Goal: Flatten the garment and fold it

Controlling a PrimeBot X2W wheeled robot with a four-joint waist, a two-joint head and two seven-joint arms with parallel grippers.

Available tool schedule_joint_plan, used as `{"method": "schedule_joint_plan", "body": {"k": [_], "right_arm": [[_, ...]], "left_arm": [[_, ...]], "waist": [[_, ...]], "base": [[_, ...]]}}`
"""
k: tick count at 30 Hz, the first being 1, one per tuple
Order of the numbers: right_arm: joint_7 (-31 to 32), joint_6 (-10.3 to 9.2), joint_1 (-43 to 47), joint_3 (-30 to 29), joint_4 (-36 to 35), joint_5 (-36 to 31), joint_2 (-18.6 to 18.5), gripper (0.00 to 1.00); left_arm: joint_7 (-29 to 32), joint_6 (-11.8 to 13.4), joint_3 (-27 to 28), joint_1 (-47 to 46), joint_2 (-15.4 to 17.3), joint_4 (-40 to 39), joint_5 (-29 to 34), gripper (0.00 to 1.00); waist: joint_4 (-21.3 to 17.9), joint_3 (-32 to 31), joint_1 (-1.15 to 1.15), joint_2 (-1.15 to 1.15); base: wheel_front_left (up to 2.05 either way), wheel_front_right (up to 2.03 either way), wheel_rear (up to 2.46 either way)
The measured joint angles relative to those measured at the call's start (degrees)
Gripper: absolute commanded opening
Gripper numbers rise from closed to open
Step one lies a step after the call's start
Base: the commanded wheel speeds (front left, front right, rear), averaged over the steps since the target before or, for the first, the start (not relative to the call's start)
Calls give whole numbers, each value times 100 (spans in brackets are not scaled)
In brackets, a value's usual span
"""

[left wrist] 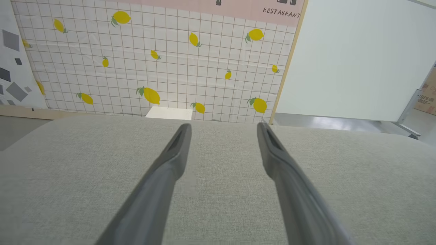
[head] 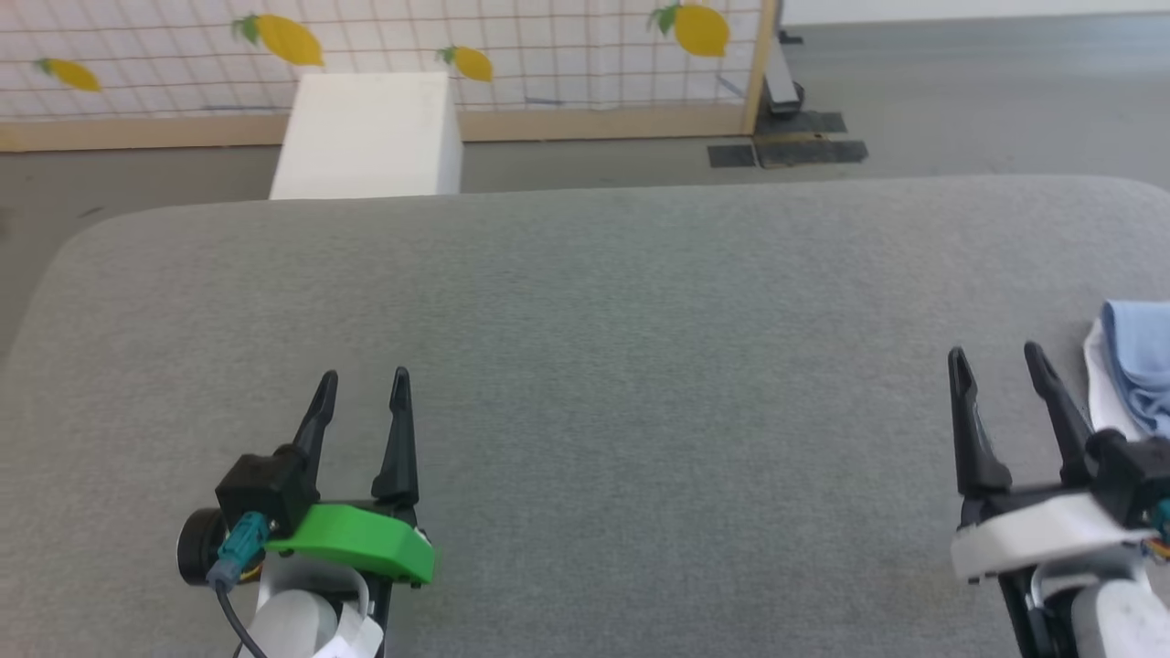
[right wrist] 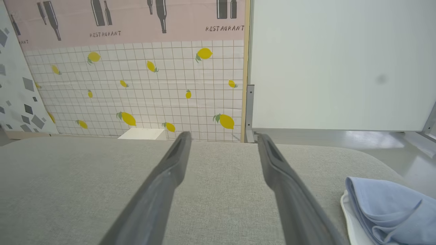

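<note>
Head view, left claw: wide, holding nothing, over the grey table.
Head view, right claw: wide, holding nothing.
Head view, blue garment: folded on the table's right side, just beside the right claw.
Head view, white box: behind the table.
Left wrist view, left claw: wide.
Right wrist view, blue garment: right of the wide right claw.

- The left gripper is hanging at the near left, its two long dark fingers pointing toward the far side.
- Those fingers are standing apart, leaving a clear gap between the tips.
- Its wrist is carrying a green mount, and a pale forearm is showing beneath it.
- The right gripper is hanging at the near right, fingers likewise pointing far and spread apart.
- Its wrist is wearing a white mount.
</note>
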Motion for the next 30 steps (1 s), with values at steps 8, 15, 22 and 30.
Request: {"method": "schedule_joint_plan", "body": {"k": [8,15,22,30], "right_arm": [[-78,0,491,-235,-311,-178,328,100],[-68,0,609,-234,-481,-267,416,0],[-68,0,611,-233,-480,-266,416,0],[-68,0,611,-233,-480,-266,416,0]], "left_arm": [[0,5,-24,158,-7,-16,-48,100],[0,49,-64,183,-9,-29,-105,0],[2,44,-64,181,-8,-27,-103,0],[3,44,-62,181,-8,-27,-103,0]], "waist": [[227,-88,0,0],[219,-86,0,0],[219,-88,0,0],[218,-89,0,0]], "base": [[0,0,0],[0,0,0],[0,0,0],[0,0,0]]}}
